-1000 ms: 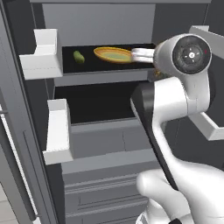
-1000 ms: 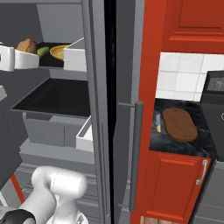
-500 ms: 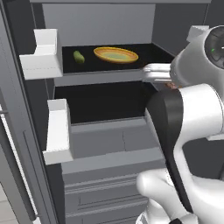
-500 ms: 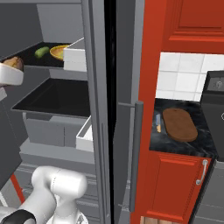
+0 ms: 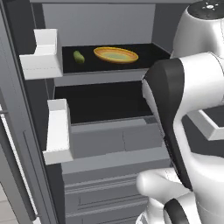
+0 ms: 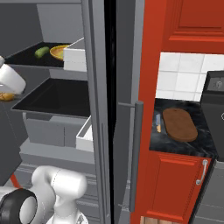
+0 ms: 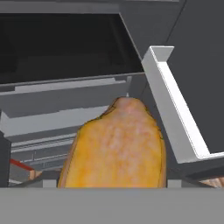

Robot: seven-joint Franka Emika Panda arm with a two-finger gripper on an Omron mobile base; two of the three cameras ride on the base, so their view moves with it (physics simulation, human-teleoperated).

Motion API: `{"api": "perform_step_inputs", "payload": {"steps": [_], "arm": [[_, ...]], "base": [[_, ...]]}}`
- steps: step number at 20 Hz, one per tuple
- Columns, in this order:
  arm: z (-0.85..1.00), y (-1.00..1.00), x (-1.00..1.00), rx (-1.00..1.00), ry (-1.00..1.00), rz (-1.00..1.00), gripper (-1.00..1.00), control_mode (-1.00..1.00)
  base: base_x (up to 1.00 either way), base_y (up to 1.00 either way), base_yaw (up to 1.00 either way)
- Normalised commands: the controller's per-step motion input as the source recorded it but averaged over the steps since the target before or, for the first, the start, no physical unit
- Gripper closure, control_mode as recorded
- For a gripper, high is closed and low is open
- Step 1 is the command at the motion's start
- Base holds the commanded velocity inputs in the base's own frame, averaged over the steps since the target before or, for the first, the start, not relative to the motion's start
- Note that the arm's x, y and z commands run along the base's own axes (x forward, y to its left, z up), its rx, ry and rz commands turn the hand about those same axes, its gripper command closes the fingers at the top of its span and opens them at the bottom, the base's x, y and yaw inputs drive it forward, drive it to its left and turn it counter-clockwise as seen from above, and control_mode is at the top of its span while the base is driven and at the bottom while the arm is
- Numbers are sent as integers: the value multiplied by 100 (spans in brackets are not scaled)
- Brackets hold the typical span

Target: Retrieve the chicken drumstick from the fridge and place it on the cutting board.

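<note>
The chicken drumstick (image 7: 117, 148), golden-orange and lumpy, fills the lower middle of the hand view, held close under the camera. In the right base view the drumstick (image 6: 6, 96) shows at the far left edge under the white hand, with my gripper (image 6: 4, 92) shut on it, in front of the open fridge (image 6: 52, 100) at middle-shelf height. The finger tips are mostly hidden by the meat. The brown oval cutting board (image 6: 179, 124) lies on the dark counter to the right of the fridge, well away from the gripper.
A yellow plate (image 5: 116, 54) and a small green vegetable (image 5: 78, 57) rest on the upper fridge shelf. White door bins (image 5: 57, 131) jut out at the left. The open fridge door with its bar handle (image 6: 137, 153) stands between gripper and counter. A small knife (image 6: 158, 123) lies beside the board.
The hand has pulled back out from the upper shelf with the drumstick, dropping lower and outward. The plate and green vegetable stay put.
</note>
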Motion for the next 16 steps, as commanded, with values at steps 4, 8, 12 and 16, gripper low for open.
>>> {"api": "perform_step_inputs", "payload": {"steps": [4, 8, 12, 16], "arm": [[-43, 0, 0, 18, 22, 0, 100, -100], [-66, -4, -3, 19, 18, -2, 100, -100], [-42, -1, -1, 1, 10, -2, 100, -100], [-35, -2, -6, 0, 0, 0, 100, -100]], "base": [[0, 0, 0], [0, 0, 0], [0, 0, 0], [0, 0, 0]]}}
